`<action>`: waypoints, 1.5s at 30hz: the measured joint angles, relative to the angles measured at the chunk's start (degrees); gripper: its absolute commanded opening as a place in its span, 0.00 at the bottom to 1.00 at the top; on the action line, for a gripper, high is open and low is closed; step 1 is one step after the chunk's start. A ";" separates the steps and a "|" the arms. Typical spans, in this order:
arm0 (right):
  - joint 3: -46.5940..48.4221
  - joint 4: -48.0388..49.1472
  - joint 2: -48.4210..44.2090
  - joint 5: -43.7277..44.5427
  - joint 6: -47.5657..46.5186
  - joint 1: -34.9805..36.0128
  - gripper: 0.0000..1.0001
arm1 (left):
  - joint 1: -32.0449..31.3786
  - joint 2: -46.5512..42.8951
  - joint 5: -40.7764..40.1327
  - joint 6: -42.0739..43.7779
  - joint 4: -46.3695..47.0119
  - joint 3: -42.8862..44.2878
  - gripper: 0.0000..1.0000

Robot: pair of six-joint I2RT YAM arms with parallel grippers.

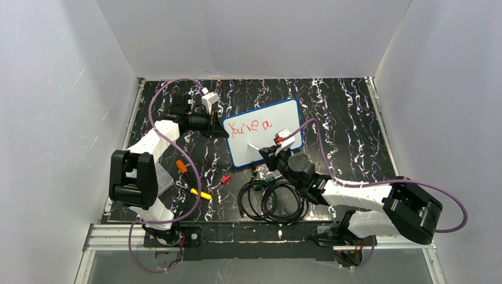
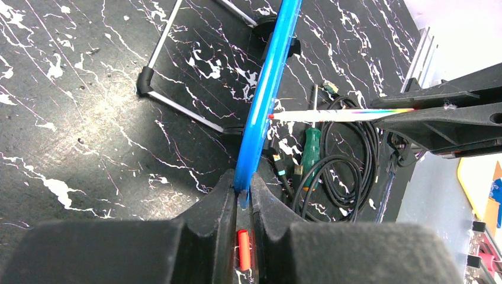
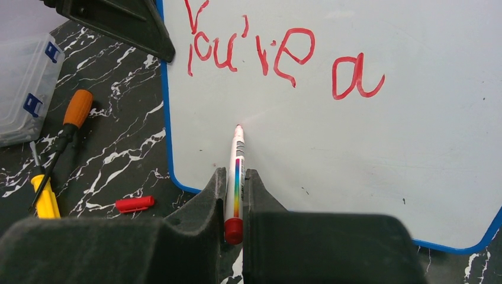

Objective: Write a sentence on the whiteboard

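The whiteboard stands tilted near the table's middle, its blue frame edge-on in the left wrist view. The sentence reads "You're a" in red along the top. My left gripper is shut on the board's left edge, its jaws pinching the blue frame. My right gripper is shut on a white marker with a rainbow stripe and red end. The marker's red tip touches the bare board below "You're", as the left wrist view also shows.
A red cap lies on the black marbled table left of the board. Orange-handled and yellow screwdrivers and a clear plastic box lie further left. Coiled black cable and a green screwdriver lie in front.
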 measured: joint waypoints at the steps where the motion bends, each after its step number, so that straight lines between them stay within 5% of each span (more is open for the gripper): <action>1: 0.00 0.02 0.11 0.02 0.00 0.00 0.01 | 0.00 0.00 0.00 0.00 0.00 0.00 0.00; 45: -0.48 1.64 -0.15 4.33 -0.72 0.15 0.01 | 0.00 0.00 -0.07 0.00 0.04 0.00 0.00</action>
